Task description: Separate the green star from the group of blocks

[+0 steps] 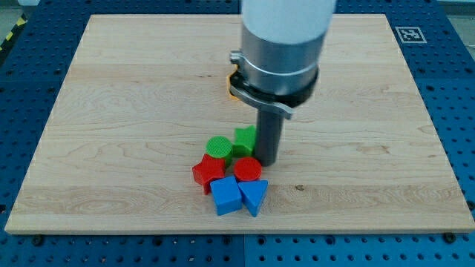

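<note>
A robotics lab: a wooden worktop (111,111) lies on a blue perforated mounting board (22,89), a fiducial marker (410,34) at the worktop's top-right corner.

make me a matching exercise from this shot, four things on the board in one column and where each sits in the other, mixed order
Things:
1. green star
2. blue triangle
3. red star
4. my tip

Places:
A. lowest right block of the cluster, beside the blue cube
B. just left of the rod, right of the green cylinder
C. left edge of the cluster, below the green cylinder
D. on the board at the cluster's right side, next to the red cylinder

Pairs: 1-B, 2-A, 3-C, 4-D
</note>
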You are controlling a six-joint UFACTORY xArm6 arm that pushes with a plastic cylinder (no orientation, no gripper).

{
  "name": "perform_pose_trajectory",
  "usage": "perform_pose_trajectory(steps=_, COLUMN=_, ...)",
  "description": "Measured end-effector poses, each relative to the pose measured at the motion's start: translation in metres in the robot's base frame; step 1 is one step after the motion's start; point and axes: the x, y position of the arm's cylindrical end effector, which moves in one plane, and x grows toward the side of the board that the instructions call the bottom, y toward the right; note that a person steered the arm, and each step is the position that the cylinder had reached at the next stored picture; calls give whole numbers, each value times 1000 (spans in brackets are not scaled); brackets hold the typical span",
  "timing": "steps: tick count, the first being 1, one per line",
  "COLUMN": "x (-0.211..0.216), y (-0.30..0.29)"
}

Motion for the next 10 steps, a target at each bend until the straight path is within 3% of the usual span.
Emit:
perform_pose_trajectory(steps=2, x=-60, y=-40)
perform_pose_trajectory(steps=3, x=-67, y=-56)
perform_pose_trajectory(steps=5, x=-43, y=-116)
perform_pose_trajectory(steps=7, x=21, y=-108)
perform_pose_trajectory(steps=10, x=18, y=-79)
